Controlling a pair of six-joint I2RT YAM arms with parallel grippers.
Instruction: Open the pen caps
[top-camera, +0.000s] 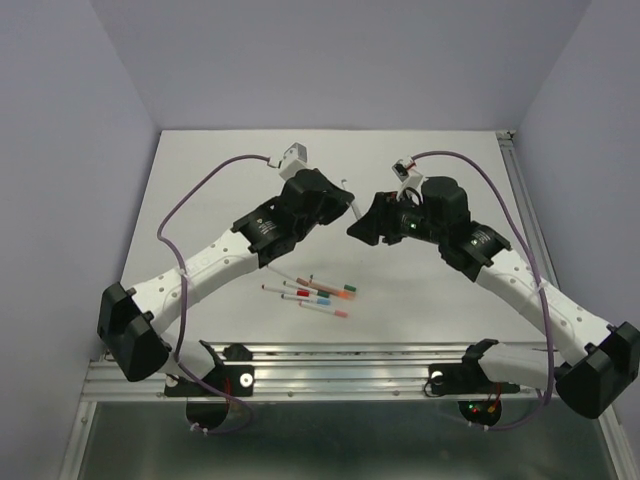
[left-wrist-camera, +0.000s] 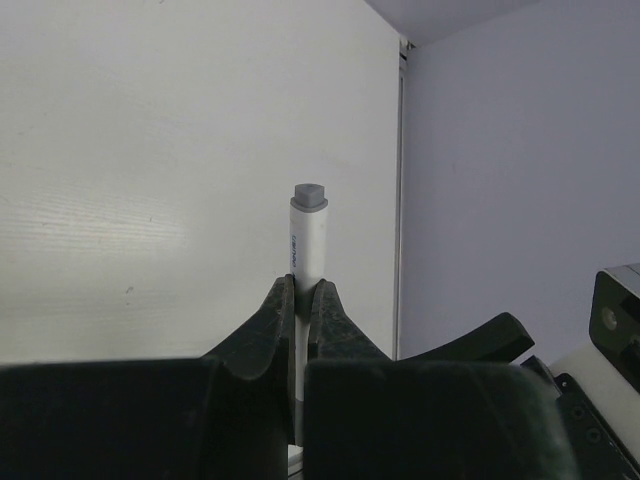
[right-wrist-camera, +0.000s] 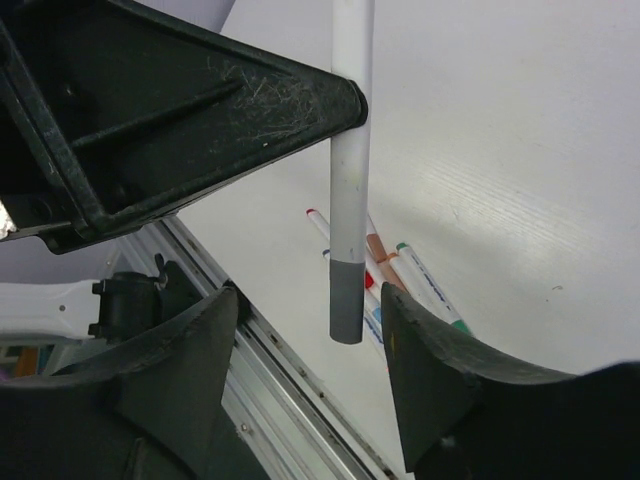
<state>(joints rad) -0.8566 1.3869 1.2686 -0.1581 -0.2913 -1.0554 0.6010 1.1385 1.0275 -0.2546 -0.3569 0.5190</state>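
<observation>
My left gripper (top-camera: 345, 208) (left-wrist-camera: 303, 292) is shut on a white pen (left-wrist-camera: 306, 245) and holds it above the table. The pen's grey end plug (left-wrist-camera: 309, 195) points away in the left wrist view. In the right wrist view its grey cap (right-wrist-camera: 346, 300) hangs down between my right gripper's (right-wrist-camera: 312, 305) open fingers (right-wrist-camera: 440, 360), touching neither. My right gripper (top-camera: 362, 228) faces the left one closely. Several more capped pens (top-camera: 320, 294) lie on the table, with an orange cap (top-camera: 348, 289), a pink cap (top-camera: 341, 313), a red cap (right-wrist-camera: 312, 213) and a green cap (right-wrist-camera: 402, 246).
The white table (top-camera: 230, 180) is walled by lilac panels. An aluminium rail (top-camera: 330, 365) runs along the near edge and shows in the right wrist view (right-wrist-camera: 290, 400). A rail (left-wrist-camera: 400, 200) lines the right edge. Purple cables (top-camera: 200, 195) loop over both arms.
</observation>
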